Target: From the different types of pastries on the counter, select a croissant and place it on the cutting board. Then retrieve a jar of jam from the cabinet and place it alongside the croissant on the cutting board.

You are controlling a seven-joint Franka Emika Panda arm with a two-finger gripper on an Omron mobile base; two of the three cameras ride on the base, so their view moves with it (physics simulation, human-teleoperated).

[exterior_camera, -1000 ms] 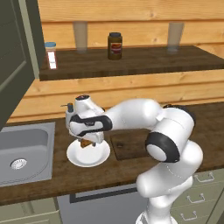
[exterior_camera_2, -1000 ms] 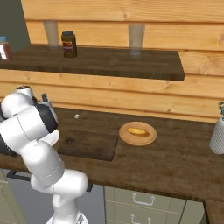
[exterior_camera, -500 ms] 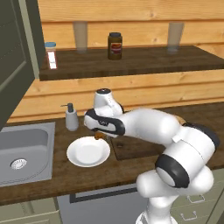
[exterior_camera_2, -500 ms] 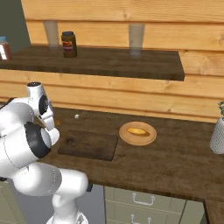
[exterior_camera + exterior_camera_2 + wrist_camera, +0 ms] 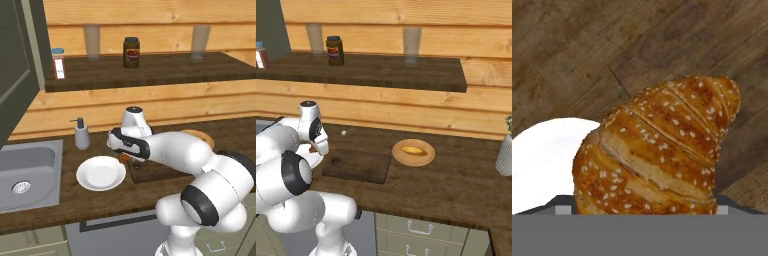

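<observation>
My gripper (image 5: 125, 158) is shut on the croissant (image 5: 662, 150), a golden-brown ridged crescent held just above the counter (image 5: 456, 185). It hangs over the left edge of the dark cutting board (image 5: 358, 166), between the board and the round white plate (image 5: 101, 173). From the right base view the gripper (image 5: 315, 148) sits at the board's left end. In the hand view the croissant hides the fingertips, with the white plate (image 5: 542, 160) at lower left and the board (image 5: 712, 50) behind. The yellow-orange pastry (image 5: 413, 149) lies on its tan plate. The olive-grey cabinet (image 5: 15, 65) stands far left; the jar of jam is on the shelf above.
A steel sink (image 5: 25, 170) and soap dispenser (image 5: 81, 134) sit left of the white plate. The plank shelf above carries a tall brown jar (image 5: 131, 52), two glasses and a small shaker. A pale vase (image 5: 504, 150) stands at the counter's right end.
The arm lifted the croissant off the white plate and carried it right, to the left edge of the cutting board. The plate now lies bare.
</observation>
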